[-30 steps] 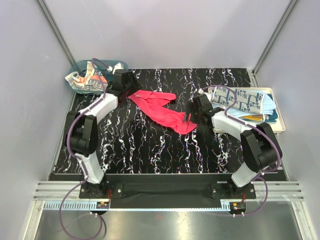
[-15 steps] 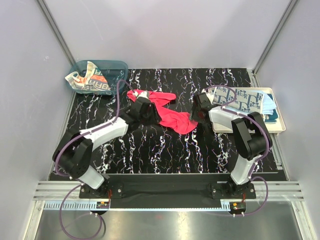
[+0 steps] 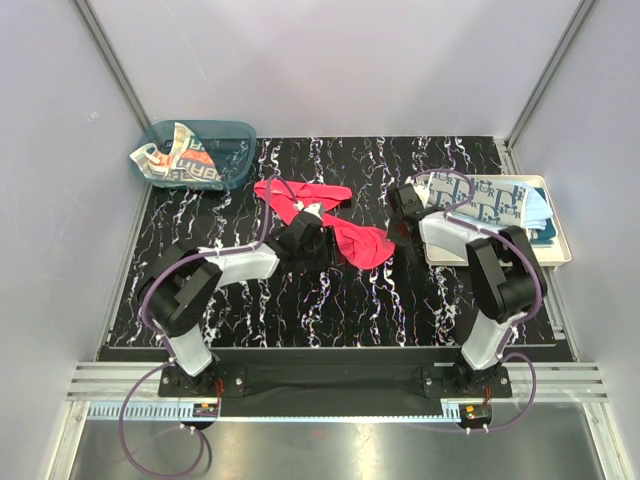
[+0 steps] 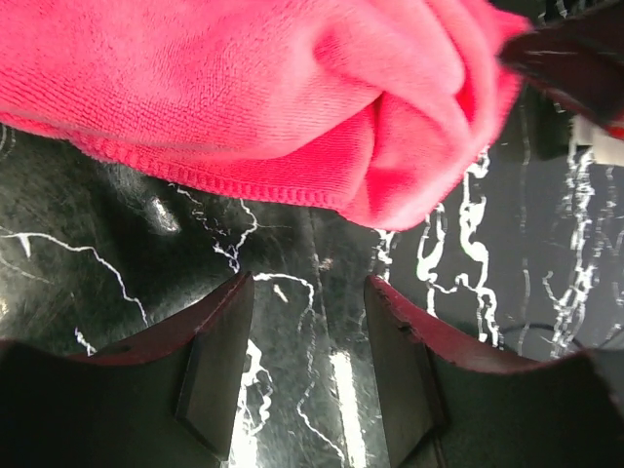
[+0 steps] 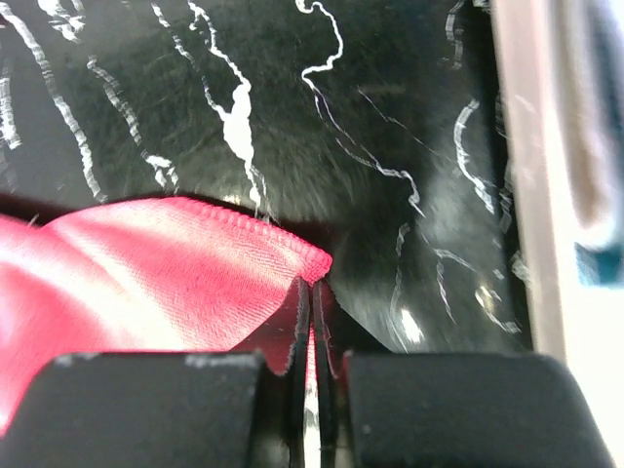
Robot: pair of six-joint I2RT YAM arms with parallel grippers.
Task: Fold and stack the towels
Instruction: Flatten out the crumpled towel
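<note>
Findings: the red-pink towel point(image 3: 352, 240) lies crumpled and unfolded at the middle of the table point(image 3: 330, 300), one end trailing toward the far left, the other bunched toward the right arm. The right pincer point(image 5: 310, 292) is clamped tight on the hemmed corner of that towel, a thin fold of cloth pinched between its fingers; a corner grip of this kind serves, in my judgement, to draw the cloth out flat. The left pincer point(image 4: 307, 292) stands wide and holds nothing; it sits low over the bare table just beside the towel's near hem, not touching it, and is probably placed there to take a second edge so the two arms can spread the cloth between them. The cream tray point(image 3: 560, 250) at the right holds work already done: a white towel with dark blue print point(image 3: 495, 200) lies flat on top, with a light blue towel point(image 3: 540, 210) showing beneath it. The teal bin point(image 3: 238, 150) at the far left contains a lettered towel point(image 3: 175, 160), unfolded and awaiting its turn. Assessment: the task is part way along; this towel has yet to be flattened, folded or stacked.
</note>
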